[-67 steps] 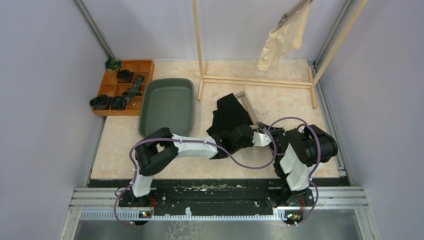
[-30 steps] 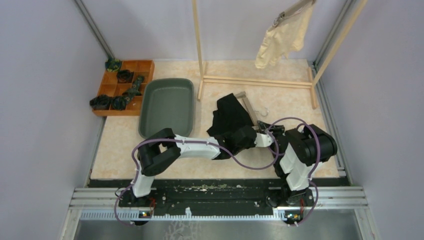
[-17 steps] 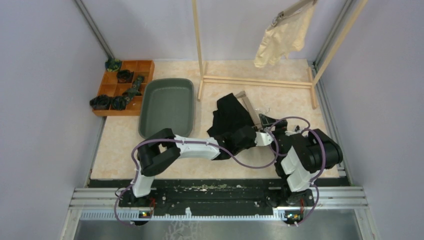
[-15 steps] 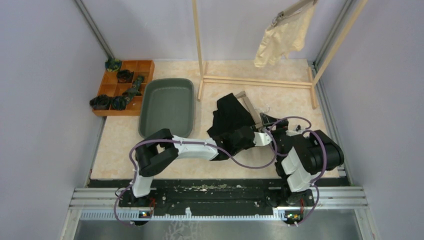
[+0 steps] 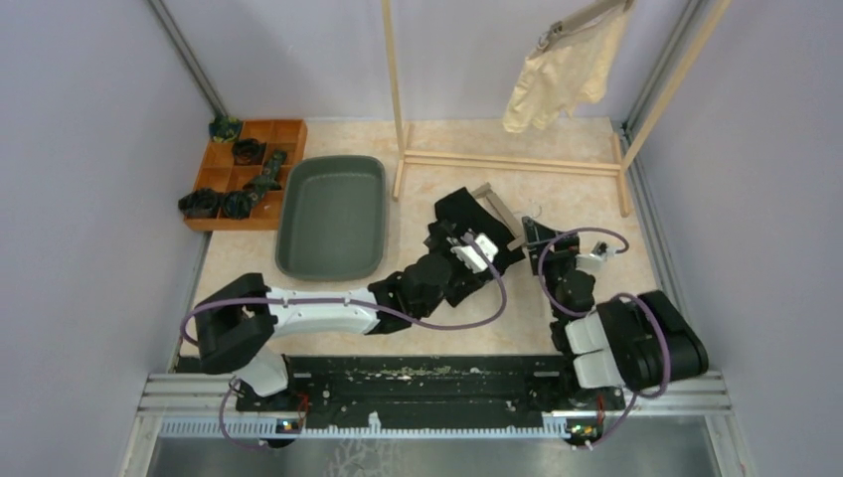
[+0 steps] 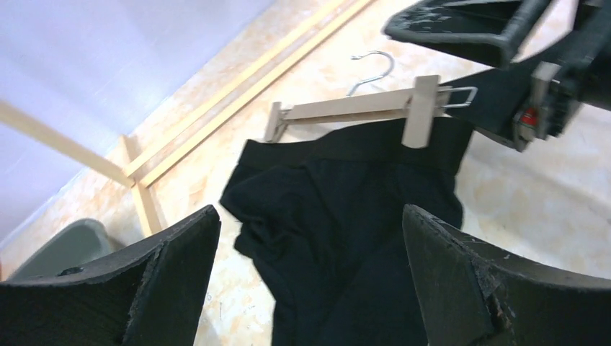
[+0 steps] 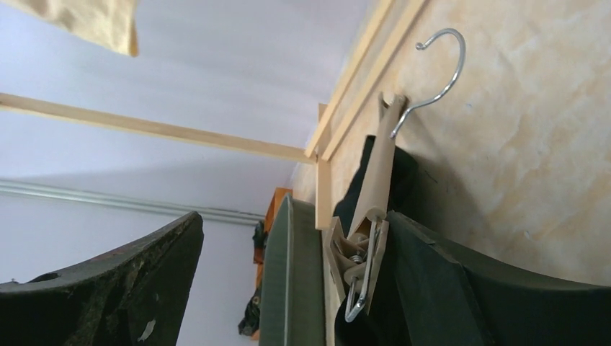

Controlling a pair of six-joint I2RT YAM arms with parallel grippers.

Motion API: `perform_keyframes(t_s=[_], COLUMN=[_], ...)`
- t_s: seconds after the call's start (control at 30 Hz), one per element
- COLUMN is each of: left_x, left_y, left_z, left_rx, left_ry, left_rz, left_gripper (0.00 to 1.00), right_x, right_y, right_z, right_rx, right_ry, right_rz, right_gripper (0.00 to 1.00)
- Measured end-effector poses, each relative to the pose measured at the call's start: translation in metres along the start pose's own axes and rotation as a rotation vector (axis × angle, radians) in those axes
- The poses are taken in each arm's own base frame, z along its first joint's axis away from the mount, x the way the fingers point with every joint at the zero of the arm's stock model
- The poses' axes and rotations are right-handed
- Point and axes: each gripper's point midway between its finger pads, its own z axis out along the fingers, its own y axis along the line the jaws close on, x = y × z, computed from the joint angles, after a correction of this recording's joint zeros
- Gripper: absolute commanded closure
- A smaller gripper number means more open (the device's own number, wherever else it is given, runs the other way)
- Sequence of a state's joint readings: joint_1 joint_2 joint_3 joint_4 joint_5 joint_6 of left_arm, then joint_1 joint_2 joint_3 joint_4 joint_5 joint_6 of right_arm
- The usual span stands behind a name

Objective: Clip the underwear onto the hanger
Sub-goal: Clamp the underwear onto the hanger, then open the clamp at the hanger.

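Standing wide now, the left claw (image 6: 310, 216) has sprung from shut to fully spread within the last second. The right claw (image 7: 295, 223) has widened likewise, and neither holds anything. Both arms have also shifted. The left one now reaches in low from the left and hovers over the black underwear (image 6: 339, 187). The right one has risen a little, its claw just beside the hanger (image 6: 346, 108).

The black underwear lies crumpled on the counter (image 5: 616, 189), about midway across, with its waistband along the hanger's bar. One clip (image 6: 418, 112) sits over the waistband. The other clip (image 6: 274, 122) is at the waistband's corner, and whether it bites the cloth cannot be told. The cream underwear (image 5: 562, 70) hangs from the rack (image 5: 507, 159), high at the far right.

The release reads as the end of a clipping step: the black pair looks joined to its hanger, at least at one clip. What probably remains is checking the other clip and lifting the hanger by its hook (image 6: 375, 68) to the rack.

Bare counter lies right of the hanger and toward the near edge. The rack's base rail runs just beyond the hook, and the tub (image 5: 333, 214) stands close on the left. The counter's right edge is near the right arm. The two claws are close together, so any lift would best go straight up first.
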State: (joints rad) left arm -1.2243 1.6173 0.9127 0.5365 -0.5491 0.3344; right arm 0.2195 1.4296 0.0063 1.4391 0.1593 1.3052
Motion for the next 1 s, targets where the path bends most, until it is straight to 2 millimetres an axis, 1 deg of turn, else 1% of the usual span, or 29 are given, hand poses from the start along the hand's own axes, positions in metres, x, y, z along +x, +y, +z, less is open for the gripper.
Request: perform_keyframes(t_s=[0.1,0.23,0.3,0.4,0.47,0.6,0.7,0.77,0.83,0.9,1.0], left_x=[-0.009,-0.008,-0.005,-0.001,0.002,0.007,0.018,0.028,0.039,0.050,0.060], left_y=[0.014,0.021,0.023,0.027,0.028,0.026,0.020,0.015,0.013,0.019,0.030], left_z=[-0.004,-0.006,-0.006,-0.003,-0.001,0.004,0.011,0.017,0.024,0.033,0.044], left_rx=[-0.062,-0.084,-0.081,-0.081,-0.082,-0.063,-0.029,0.002,0.032,0.051,0.053], left_ry=[-0.031,-0.039,-0.038,-0.034,-0.029,-0.024,-0.002,0.018,0.040,0.060,0.076], left_rz=[-0.068,-0.154,-0.199,-0.253,-0.281,-0.330,-0.364,-0.388,-0.424,-0.475,-0.532], left_gripper=[0.00,0.00,0.00,0.00,0.02,0.03,0.04,0.05,0.06,0.07,0.07], right_x=[-0.010,-0.031,-0.042,-0.057,-0.063,-0.064,-0.061,-0.059,-0.056,-0.053,-0.049], right_y=[0.012,0.028,0.030,0.028,0.019,-0.010,-0.024,-0.028,-0.029,-0.029,-0.027], right_z=[-0.004,-0.019,-0.026,-0.039,-0.045,-0.053,-0.055,-0.054,-0.052,-0.050,-0.046], right_rx=[-0.019,-0.019,-0.007,0.025,0.068,0.191,0.257,0.287,0.304,0.321,0.332], right_ry=[-0.036,-0.111,-0.152,-0.214,-0.240,-0.223,-0.189,-0.162,-0.132,-0.099,-0.051], right_rz=[-0.045,-0.130,-0.168,-0.224,-0.264,-0.349,-0.403,-0.437,-0.470,-0.511,-0.564], right_gripper=[0.05,0.04,0.04,0.04,0.04,0.02,0.02,0.02,0.02,0.02,0.02])
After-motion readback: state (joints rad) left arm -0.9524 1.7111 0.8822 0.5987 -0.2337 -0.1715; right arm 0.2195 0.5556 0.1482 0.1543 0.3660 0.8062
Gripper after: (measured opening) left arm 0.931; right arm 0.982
